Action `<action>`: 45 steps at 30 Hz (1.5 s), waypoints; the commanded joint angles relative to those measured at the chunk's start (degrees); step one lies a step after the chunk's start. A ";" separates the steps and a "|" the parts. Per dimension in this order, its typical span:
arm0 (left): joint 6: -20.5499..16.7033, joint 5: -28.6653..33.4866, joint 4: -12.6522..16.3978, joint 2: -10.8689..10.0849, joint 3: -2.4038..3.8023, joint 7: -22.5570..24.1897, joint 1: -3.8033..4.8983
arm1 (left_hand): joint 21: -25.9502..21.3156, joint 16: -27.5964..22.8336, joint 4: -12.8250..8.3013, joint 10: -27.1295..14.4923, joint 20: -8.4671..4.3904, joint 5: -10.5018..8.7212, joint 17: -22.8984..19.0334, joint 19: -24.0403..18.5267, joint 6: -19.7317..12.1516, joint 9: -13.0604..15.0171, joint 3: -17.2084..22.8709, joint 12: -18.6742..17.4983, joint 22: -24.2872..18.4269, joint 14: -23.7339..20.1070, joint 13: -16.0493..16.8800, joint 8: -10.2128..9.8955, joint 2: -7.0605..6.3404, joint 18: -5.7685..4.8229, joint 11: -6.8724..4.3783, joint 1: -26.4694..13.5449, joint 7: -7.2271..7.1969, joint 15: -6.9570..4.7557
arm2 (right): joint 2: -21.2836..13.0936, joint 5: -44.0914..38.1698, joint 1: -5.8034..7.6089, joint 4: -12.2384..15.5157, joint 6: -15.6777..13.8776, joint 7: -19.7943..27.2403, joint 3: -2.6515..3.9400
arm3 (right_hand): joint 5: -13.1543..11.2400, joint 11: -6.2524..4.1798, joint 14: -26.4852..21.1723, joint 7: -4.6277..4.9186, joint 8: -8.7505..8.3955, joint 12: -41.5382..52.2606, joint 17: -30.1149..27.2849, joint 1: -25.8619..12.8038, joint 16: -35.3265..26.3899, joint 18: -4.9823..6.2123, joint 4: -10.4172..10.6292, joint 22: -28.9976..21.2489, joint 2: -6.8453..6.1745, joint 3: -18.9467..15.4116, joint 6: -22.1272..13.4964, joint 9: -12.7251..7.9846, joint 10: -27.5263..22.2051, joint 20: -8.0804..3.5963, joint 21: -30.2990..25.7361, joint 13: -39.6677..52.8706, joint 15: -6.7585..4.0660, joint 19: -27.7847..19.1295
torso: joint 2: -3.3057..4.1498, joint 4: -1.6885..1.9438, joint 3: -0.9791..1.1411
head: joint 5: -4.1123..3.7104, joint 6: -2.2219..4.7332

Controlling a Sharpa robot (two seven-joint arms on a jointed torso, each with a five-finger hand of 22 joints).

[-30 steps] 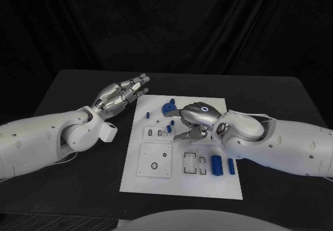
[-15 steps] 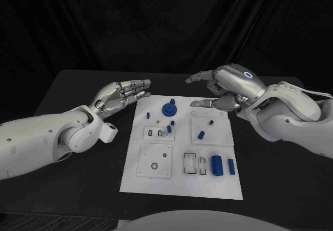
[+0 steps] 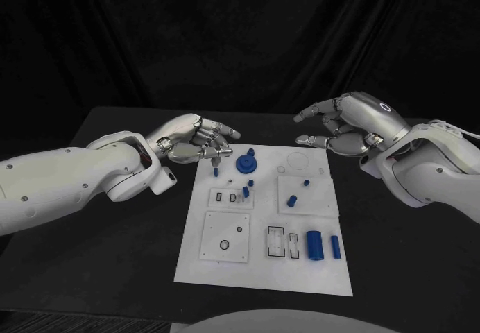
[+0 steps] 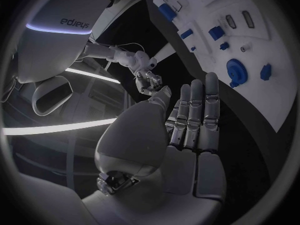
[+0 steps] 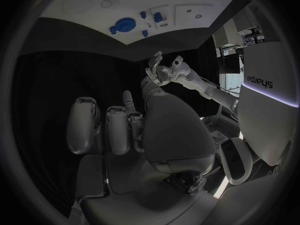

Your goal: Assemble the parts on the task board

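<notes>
Now my left hand (image 3: 197,143) hovers at the far left corner of the task board (image 3: 262,269), fingers loosely curled, holding nothing; my right hand (image 3: 347,126) hangs above the far right corner, fingers apart, also empty. On the board: a round blue knob (image 3: 245,164) near the far edge, a small blue peg (image 3: 215,166) just beside my left fingertips, two blue cylinders (image 3: 314,245) lying near the right edge. Judgement: the peg is the closest pick. Approach from above, pinch it low between thumb and one finger, keep it upright, avoid nudging the knob
</notes>
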 commanded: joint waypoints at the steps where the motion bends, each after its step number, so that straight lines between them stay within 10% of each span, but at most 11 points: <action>1: 3.61 -7.69 0.44 0.48 0.09 -10.62 1.33 | 4.93 9.26 2.09 -3.49 -0.89 -1.00 5.93 -0.17 2.68 0.15 -1.06 11.04 3.95 -1.82 9.10 0.71 -0.59 0.57 -0.34 -1.02 0.12 -0.12 | 0.02 1.81 -0.35 -0.89 1.16 0.30 0.02 | 0.72 0.26 3.40 0.05 0.04 0.04 -0.11 0.07 0.09 -0.67 -0.49 10.72 0.76 0.09 0.31 -0.12 3.63 0.36 -0.02 10.92 0.42 0.89 | -0.30 -0.48 0.73 | 0.49 0.19; 3: 4.57 -8.04 0.66 0.72 0.09 -13.77 2.06 | 13.36 22.64 4.01 0.73 -0.79 -2.47 19.29 0.20 4.35 0.30 -2.77 30.45 11.14 4.67 23.24 2.64 -0.56 -0.27 -0.40 -2.90 0.20 -1.51 | 0.15 1.85 -0.48 -1.36 1.53 0.15 0.02 | 1.00 0.30 3.40 0.10 0.03 0.06 -0.07 0.13 0.12 -0.66 -0.59 10.71 0.88 0.11 0.40 -0.15 3.63 0.38 -0.06 10.94 0.45 0.87 | -0.36 -0.55 1.02 | 0.66 0.27; 6: 6.73 -8.48 1.18 1.22 0.09 -20.06 3.29 | 28.14 34.76 5.99 19.42 -1.08 -3.13 43.04 10.89 8.62 1.32 -5.32 50.98 32.58 22.31 39.08 6.70 -0.46 -3.01 -0.74 -6.44 -0.51 -1.04 | 0.41 1.88 -0.78 -2.07 1.88 0.01 0.02 | 2.05 0.41 3.35 0.21 0.03 0.00 -0.22 0.39 0.08 -0.65 -0.97 10.69 1.17 0.17 0.79 -0.26 3.57 0.45 -0.08 10.84 0.55 0.82 | -0.40 -0.57 1.24 | 0.91 0.28; 10: 10.67 -9.73 1.73 2.09 0.09 -28.67 4.44 | 34.75 39.99 6.23 34.50 -1.48 -3.57 60.48 15.33 10.92 3.89 -8.35 62.70 42.60 36.13 49.78 11.80 0.97 -4.06 -1.83 -12.12 -2.03 -1.91 | 0.74 1.90 -1.20 -2.78 2.50 -0.16 0.02 | 3.04 0.47 3.33 0.28 -0.04 -0.03 -0.29 0.58 0.08 -0.64 -1.27 10.67 1.37 0.24 0.98 -0.37 3.53 0.51 -0.10 10.78 0.60 0.79 | -0.79 -0.95 1.98 | 1.51 0.01; 16: 18.12 -10.84 1.75 3.72 0.10 -40.63 5.49 | 40.44 40.38 6.37 37.54 -3.88 -4.18 63.66 24.85 12.32 14.48 -11.82 64.45 53.79 38.80 51.72 22.97 2.77 -6.32 -4.55 -19.90 -4.73 -4.52 | 1.29 1.91 -1.89 -3.73 3.66 -0.25 0.02 | 3.42 0.56 3.30 0.30 0.15 -0.13 -0.39 0.88 0.06 -0.61 -1.77 10.64 1.28 0.20 1.74 -0.40 3.42 0.57 -0.16 10.61 0.68 0.73 | -0.93 -1.06 2.43 | 1.70 -0.22; 23: 26.35 -11.14 1.06 6.55 0.11 -53.73 5.85 | 42.22 40.38 6.37 37.54 -6.23 -3.36 63.66 29.94 13.09 25.70 -13.88 64.45 58.56 38.80 51.72 30.34 4.18 -7.48 -7.03 -26.14 -7.10 -6.99 | 1.42 1.92 -2.70 -4.39 3.57 0.22 0.02 | 3.37 0.58 3.29 0.31 0.19 -0.10 -0.41 0.97 0.06 -0.61 -1.93 10.64 1.17 0.16 1.94 -0.41 3.45 0.60 -0.15 10.66 0.69 0.72 | -1.29 -1.81 4.09 | 1.06 -1.58; 33: 29.03 -10.75 -1.97 11.34 0.11 -59.54 5.91 | 42.05 40.38 5.81 37.54 -6.94 -2.80 63.66 30.47 12.52 27.62 -13.24 64.45 58.67 38.80 51.72 27.71 4.52 -7.54 -7.39 -26.75 -7.22 -7.55 | 1.87 1.91 -3.93 -5.29 3.85 0.63 0.02 | 3.35 0.60 3.27 0.36 0.10 -0.18 -0.56 0.88 -0.02 -0.58 -1.94 10.59 1.14 0.09 1.88 -0.47 3.37 0.61 -0.33 10.53 0.70 0.66 | -1.49 -2.91 5.52 | 1.88 -3.30; 45: 28.20 -7.19 -4.14 14.82 0.10 -58.93 5.86 | 41.46 40.38 3.55 37.54 -6.57 -1.91 63.66 30.26 13.28 27.55 -12.29 64.45 58.17 38.80 51.72 21.77 3.61 -7.41 -6.83 -25.49 -6.60 -7.09 | 2.39 1.91 -4.43 -5.94 4.96 0.58 0.02 | 3.37 0.69 3.20 0.47 -0.29 -0.30 -0.88 0.22 -0.18 -0.53 -1.68 10.52 1.39 -0.12 1.53 -0.71 3.25 0.67 -0.55 10.32 0.77 0.59 | -1.37 -3.16 5.88 | 2.75 -4.03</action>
